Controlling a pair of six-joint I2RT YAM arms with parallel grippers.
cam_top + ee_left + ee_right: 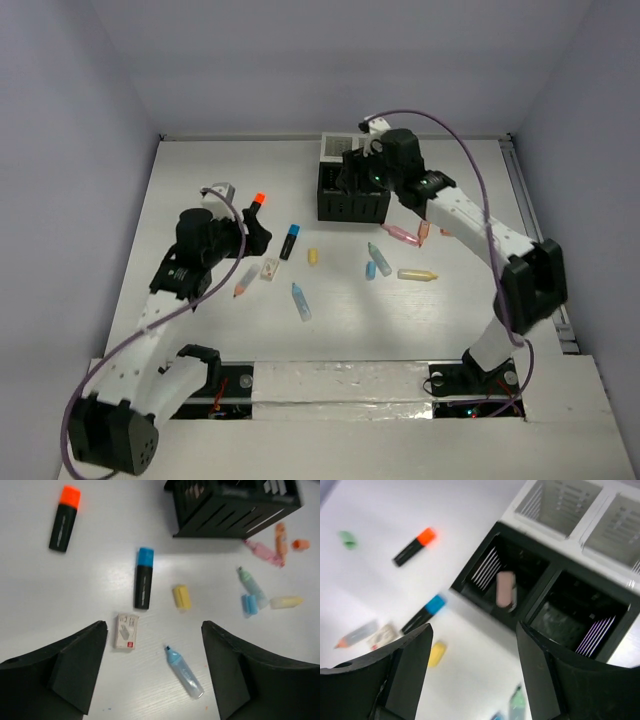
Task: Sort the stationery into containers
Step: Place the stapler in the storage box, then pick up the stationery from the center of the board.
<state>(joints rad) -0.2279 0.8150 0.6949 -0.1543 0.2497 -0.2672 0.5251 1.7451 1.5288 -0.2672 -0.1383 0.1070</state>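
Right gripper (473, 627): jaws released, nothing between the fingers. It hangs over the black half of the organizer (350, 197).

A pink piece (505, 589) shows in the mouth of the black compartment on the orange-capped marker's side. It is blurred, so whether it rests on the bottom can't be told. The other black compartment and the two white compartments (590, 515) look bare from the wrist camera.

The organizer sits by the middle of the tabletop's far edge, with the white half (333, 148) on the far side.

Left gripper (154, 627): jaws spread, holding nothing, above the left-centre of the tabletop (200, 170). Below and between its fingers:
- small white box (126, 631)
- blue-capped black marker (144, 578)
- yellow stub (181, 597)
- pale blue highlighter (183, 671)

Further out, the orange-capped marker (65, 518) lies toward the left edge, well apart from the organizer. An orange-tipped clear highlighter lies just beside the white box.

Right of centre, near the black half of the organizer, is a loose cluster:
- pink highlighter (262, 551)
- orange one (281, 542)
- teal one (250, 582)
- small blue piece (249, 604)
- yellow highlighter (286, 601)
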